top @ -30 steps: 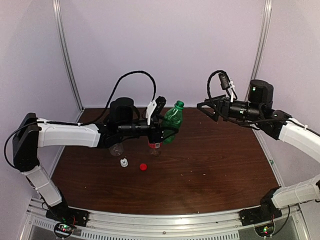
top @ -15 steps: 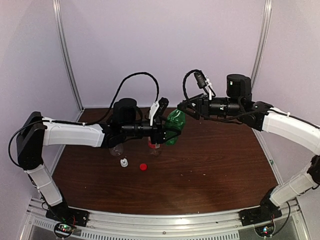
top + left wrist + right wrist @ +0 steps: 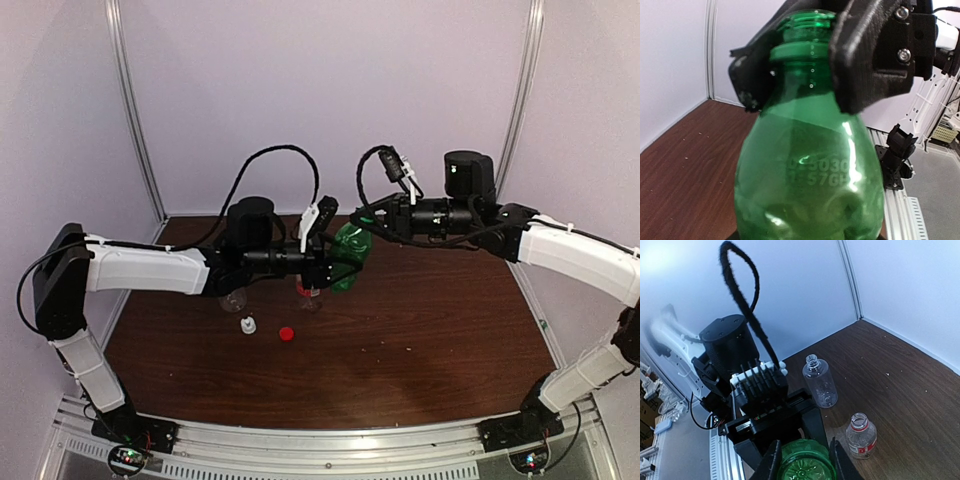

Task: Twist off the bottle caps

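Note:
A green bottle (image 3: 347, 258) is held upright well above the table, my left gripper (image 3: 335, 264) shut on its body (image 3: 805, 170). The green cap (image 3: 805, 465) sits on its neck, and my right gripper (image 3: 804, 462) is shut on it from the right, one finger (image 3: 771, 460) on each side. From above, the right gripper (image 3: 358, 222) hides the cap. A white nozzle cap (image 3: 247, 324) and a red cap (image 3: 287, 334) lie loose on the table in front of the left arm.
Behind the loose caps stand two uncapped bottles: a clear one (image 3: 820, 382) and a shorter one with a red label (image 3: 861, 435). The brown table (image 3: 430, 330) is walled at the back and sides. The left arm's cable loops above the bottle.
My right arm has swung left from the back right to the green bottle's top, and its jaws have closed on the cap. The left arm has kept still with the bottle.

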Robot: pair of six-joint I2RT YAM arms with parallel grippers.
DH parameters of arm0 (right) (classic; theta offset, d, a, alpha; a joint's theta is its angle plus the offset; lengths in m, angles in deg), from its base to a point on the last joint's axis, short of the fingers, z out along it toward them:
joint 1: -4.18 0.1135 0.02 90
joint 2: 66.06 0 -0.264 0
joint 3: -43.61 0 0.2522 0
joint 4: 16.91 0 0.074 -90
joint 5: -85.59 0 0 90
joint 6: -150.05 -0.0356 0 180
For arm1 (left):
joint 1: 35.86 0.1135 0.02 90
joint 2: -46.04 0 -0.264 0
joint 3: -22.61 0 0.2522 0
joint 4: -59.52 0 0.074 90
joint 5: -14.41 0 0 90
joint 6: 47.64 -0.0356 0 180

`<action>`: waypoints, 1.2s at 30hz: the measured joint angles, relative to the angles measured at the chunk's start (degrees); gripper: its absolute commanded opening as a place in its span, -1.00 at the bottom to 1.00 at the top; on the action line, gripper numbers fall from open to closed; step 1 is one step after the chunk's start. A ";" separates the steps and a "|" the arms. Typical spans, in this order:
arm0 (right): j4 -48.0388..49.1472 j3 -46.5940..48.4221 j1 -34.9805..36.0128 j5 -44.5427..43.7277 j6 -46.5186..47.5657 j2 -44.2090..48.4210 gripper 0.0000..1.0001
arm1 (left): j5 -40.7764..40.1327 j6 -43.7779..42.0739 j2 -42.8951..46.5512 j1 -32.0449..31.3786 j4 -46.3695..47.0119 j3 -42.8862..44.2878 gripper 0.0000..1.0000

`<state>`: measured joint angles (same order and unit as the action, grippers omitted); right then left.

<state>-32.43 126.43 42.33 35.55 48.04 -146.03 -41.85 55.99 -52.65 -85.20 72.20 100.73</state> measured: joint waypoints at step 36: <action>-5.88 0.33 -2.16 -29.75 7.21 -12.24 -0.94 | -26.10 -2.89 18.60 -0.20 -14.23 -9.51 0.95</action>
<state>-38.31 126.76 40.16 5.80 55.25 -158.27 -67.95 53.10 -34.05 -85.40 57.97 91.22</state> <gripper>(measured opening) 0.278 0.977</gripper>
